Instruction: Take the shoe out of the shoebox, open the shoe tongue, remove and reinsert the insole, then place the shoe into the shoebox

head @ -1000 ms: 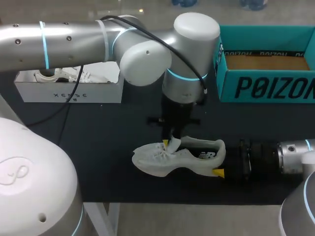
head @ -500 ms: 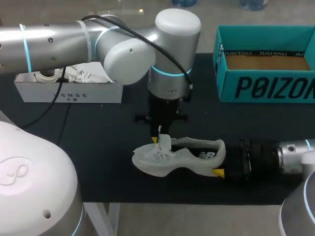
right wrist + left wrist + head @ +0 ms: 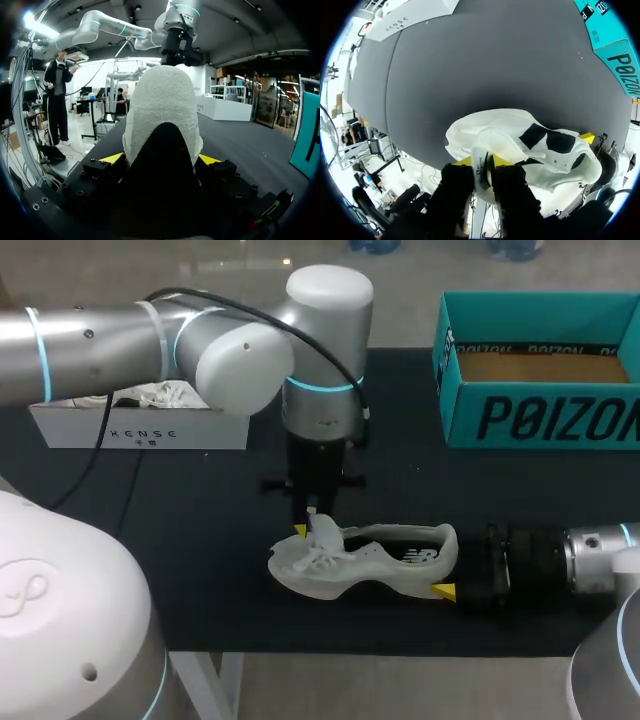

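The white shoe (image 3: 385, 560) sits upright on the black table (image 3: 200, 500), toe to the left. My left gripper (image 3: 308, 530) comes straight down onto it and is shut on the shoe tongue (image 3: 481, 167), which stands up between the yellow tips. My right gripper (image 3: 447, 565) comes in level from the right, with its fingers (image 3: 111, 158) against both sides of the heel (image 3: 162, 100); it is shut on the shoe. The teal shoebox (image 3: 540, 420) stands open at the back right, with only its brown bottom showing inside.
A white box (image 3: 140, 425) with white paper in it sits at the back left. My left arm's large elbow (image 3: 300, 340) hangs over the table's middle back. Bare mat lies between the shoe and both boxes.
My left arm has shifted left along the shoe, drawing the tongue up and toward the toe. The right arm and the shoe's heel have stayed put.
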Controlling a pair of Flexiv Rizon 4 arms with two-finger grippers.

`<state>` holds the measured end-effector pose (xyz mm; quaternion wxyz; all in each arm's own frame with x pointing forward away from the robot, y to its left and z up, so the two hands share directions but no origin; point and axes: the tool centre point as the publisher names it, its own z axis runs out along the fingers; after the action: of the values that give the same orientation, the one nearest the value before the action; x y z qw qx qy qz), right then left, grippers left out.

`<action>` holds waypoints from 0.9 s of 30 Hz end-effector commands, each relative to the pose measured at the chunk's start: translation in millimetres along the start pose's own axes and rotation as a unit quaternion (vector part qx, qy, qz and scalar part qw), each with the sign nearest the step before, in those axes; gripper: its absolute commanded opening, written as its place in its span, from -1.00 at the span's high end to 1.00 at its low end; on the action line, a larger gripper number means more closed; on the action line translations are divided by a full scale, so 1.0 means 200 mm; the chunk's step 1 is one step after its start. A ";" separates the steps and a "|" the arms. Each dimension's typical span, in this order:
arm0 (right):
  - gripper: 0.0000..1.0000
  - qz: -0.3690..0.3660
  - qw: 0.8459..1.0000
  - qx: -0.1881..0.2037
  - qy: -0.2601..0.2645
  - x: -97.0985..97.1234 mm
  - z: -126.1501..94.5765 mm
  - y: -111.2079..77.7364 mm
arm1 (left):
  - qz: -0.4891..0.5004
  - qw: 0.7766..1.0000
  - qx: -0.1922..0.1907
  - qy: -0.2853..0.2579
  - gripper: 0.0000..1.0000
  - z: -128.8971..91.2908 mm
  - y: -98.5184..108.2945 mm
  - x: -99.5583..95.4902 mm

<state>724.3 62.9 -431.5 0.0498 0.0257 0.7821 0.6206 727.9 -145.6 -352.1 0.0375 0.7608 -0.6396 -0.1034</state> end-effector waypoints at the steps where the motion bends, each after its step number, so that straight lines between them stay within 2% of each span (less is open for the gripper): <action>1: 1.00 0.000 1.000 0.002 -0.001 0.00 0.01 -0.01 | -0.001 1.000 -0.004 0.008 0.60 0.02 -0.01 -0.04; 4: 1.00 0.000 1.000 0.002 -0.001 0.00 0.01 -0.01 | 0.002 1.000 -0.004 0.010 0.65 0.02 0.00 -0.04; 7: 1.00 0.000 1.000 0.002 -0.001 0.00 0.01 -0.01 | 0.017 1.000 0.002 0.016 0.47 -0.01 0.02 -0.03; 8: 1.00 0.000 1.000 0.002 -0.001 0.00 0.01 -0.01 | 0.023 1.000 0.005 0.020 0.33 -0.03 0.03 -0.02; 9: 1.00 0.000 1.000 0.002 -0.001 0.00 0.01 -0.01 | 0.026 0.999 0.012 0.024 0.04 -0.06 0.04 -0.02; 10: 1.00 0.000 1.000 0.002 -0.001 0.00 0.01 -0.01 | 0.028 0.999 0.022 0.024 -0.95 -0.09 0.04 -0.01; 11: 1.00 0.000 1.000 0.002 -0.001 0.00 0.01 -0.01 | 0.029 0.999 0.028 0.026 -1.00 -0.11 0.05 -0.01; 14: 1.00 0.000 1.000 0.002 -0.001 0.00 0.01 -0.01 | 0.041 0.998 0.046 0.031 -1.00 -0.19 0.05 0.01; 16: 1.00 0.000 1.000 0.002 -0.001 0.00 0.01 -0.01 | 0.075 0.995 0.054 0.033 -1.00 -0.25 0.05 0.04; 19: 1.00 0.000 1.000 0.002 -0.001 0.00 0.01 -0.01 | 0.153 0.985 0.083 0.008 -1.00 -0.33 0.08 0.09; 21: 1.00 0.000 1.000 0.002 -0.001 0.00 0.01 -0.01 | 0.250 0.964 0.090 -0.030 -1.00 -0.38 0.10 0.14; 22: 1.00 0.000 1.000 0.002 -0.001 0.00 0.01 -0.01 | 0.323 0.940 0.095 -0.063 -1.00 -0.39 0.12 0.17; 23: 1.00 0.000 1.000 0.002 -0.001 0.00 0.01 -0.01 | 0.410 0.901 0.110 -0.088 -1.00 -0.40 0.15 0.20; 25: 1.00 0.000 1.000 0.002 -0.001 0.00 0.01 -0.01 | 0.572 0.793 0.139 -0.155 -1.00 -0.38 0.25 0.20; 27: 1.00 0.000 1.000 0.002 -0.001 0.00 0.01 -0.01 | 0.572 0.793 0.139 -0.155 -1.00 -0.38 0.25 0.20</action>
<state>724.3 62.7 -431.8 0.0498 0.0259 0.7822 0.6205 706.1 -186.7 -273.4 0.0032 0.5999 -0.7993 -0.0352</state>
